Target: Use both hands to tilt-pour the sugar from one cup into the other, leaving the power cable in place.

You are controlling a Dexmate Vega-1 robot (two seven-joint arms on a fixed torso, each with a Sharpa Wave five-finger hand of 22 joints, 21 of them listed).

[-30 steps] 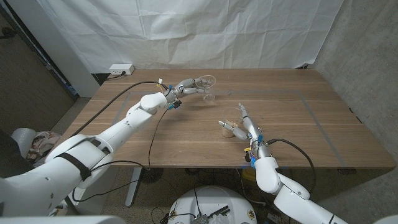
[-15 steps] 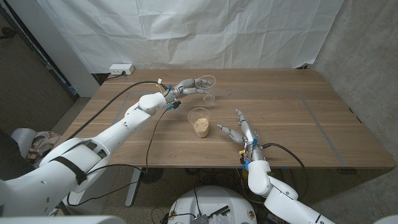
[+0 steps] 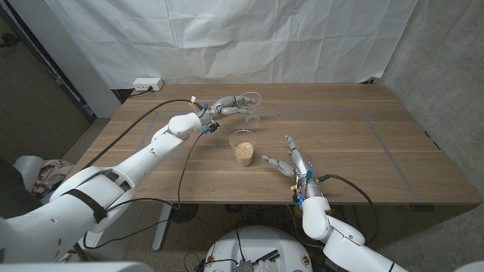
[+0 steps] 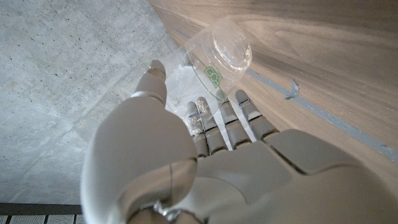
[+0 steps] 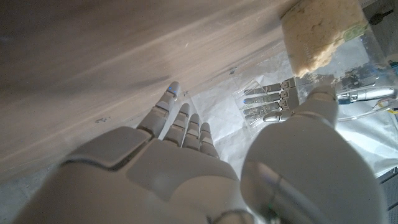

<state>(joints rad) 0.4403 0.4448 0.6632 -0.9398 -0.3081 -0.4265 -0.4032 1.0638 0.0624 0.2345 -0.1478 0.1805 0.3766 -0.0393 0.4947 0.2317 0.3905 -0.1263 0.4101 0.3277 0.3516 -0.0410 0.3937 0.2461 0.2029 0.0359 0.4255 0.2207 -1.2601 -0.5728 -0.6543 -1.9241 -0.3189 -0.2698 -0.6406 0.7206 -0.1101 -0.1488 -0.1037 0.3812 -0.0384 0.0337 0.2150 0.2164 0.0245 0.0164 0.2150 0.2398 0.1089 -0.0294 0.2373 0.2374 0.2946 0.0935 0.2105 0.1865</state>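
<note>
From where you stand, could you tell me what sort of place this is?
Probably a robot test lab, not a kitchen: a white sheet backdrop, a bare concrete wall, and a plain wooden table with a power strip behind it.

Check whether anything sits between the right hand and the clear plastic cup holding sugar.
Nothing visible does. In the head view the open right hand lies beside the clear plastic cup of sugar, with only bare wooden table between them. The empty clear plastic cup is farther back, gripped by the left hand.

A lab: white backdrop sheet (image 3: 249,38), bare concrete wall (image 3: 446,53).
</note>
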